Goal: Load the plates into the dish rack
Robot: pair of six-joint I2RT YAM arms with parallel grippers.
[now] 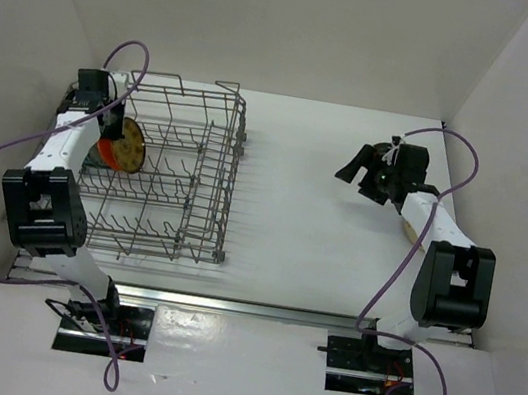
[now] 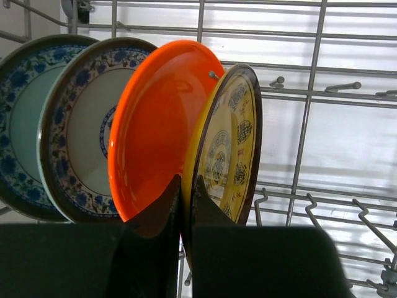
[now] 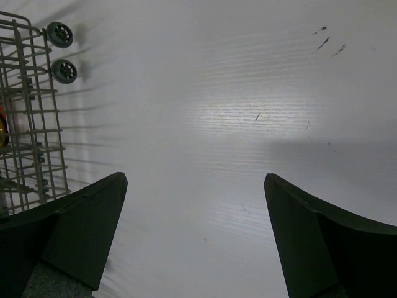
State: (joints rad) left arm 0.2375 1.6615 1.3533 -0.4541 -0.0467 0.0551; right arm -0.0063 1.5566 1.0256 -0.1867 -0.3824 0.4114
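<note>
White table (image 1: pixel 321 217) under grey rack (image 1: pixel 216 179); left gripper (image 2: pixel 186 211) pinched shut on yellow plate (image 2: pixel 229 149), just beside orange plate (image 2: pixel 155 124); right gripper (image 3: pixel 195 180) wide open, empty. Released unseated, may tip or clatter.

No legible text; medallions on yellow plate (image 2: pixel 226 155) unreadable.

Glossy glazed yellow-brown plate (image 2: pixel 226 149), grey metal wire dish rack (image 1: pixel 217 190), smooth white table (image 1: pixel 312 216)
</note>
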